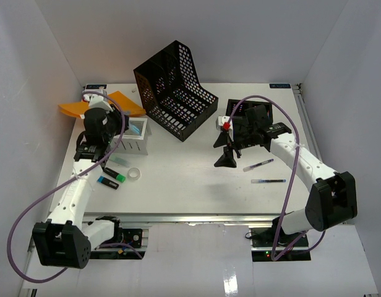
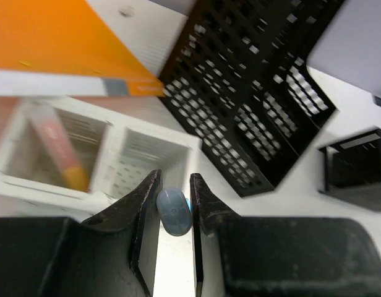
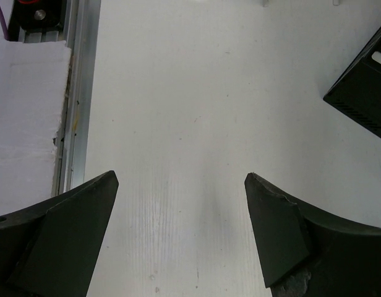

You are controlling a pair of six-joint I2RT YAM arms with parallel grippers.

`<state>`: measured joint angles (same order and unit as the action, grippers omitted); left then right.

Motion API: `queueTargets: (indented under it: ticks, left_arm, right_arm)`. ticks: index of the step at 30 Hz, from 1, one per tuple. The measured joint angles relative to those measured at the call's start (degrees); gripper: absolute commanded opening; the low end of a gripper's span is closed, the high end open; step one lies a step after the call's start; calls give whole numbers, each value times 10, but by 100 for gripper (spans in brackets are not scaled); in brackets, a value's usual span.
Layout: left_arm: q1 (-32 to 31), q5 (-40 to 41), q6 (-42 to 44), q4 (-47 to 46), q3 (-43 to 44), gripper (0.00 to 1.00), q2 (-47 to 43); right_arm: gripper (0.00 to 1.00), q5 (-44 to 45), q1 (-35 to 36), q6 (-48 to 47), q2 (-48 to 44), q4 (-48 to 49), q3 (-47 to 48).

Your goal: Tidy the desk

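A bluish object (image 2: 174,212), left-wrist and top external views

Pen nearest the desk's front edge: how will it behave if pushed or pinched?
The pen looks thin and round, lying flat on the smooth white desk, so a sideways push would likely roll it. It seems stiff and light, so it should lift without drooping. Its slim barrel may slip from an off-centre pinch.
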<state>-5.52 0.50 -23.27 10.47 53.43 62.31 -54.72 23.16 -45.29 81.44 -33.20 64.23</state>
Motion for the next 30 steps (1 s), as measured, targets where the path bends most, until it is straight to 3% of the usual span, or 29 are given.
queueTargets:
  ticks: [11, 22, 27, 30]
  left_arm:
    - [70, 54, 97, 6, 89, 10, 138]
    - [89, 70, 138, 11, 121, 13, 171]
    - [89, 65, 140, 10, 121, 24, 187]
    - [89, 61, 140, 7, 113, 35, 191]
  right_arm:
    - [90, -30, -3, -18, -10, 1, -15]
    - [90, -41, -3, -22, -12, 2, -22]
    - [90, -42, -3, -24, -11, 2, -22]
    - [90, -42, -3, -26, -11, 2, -22]
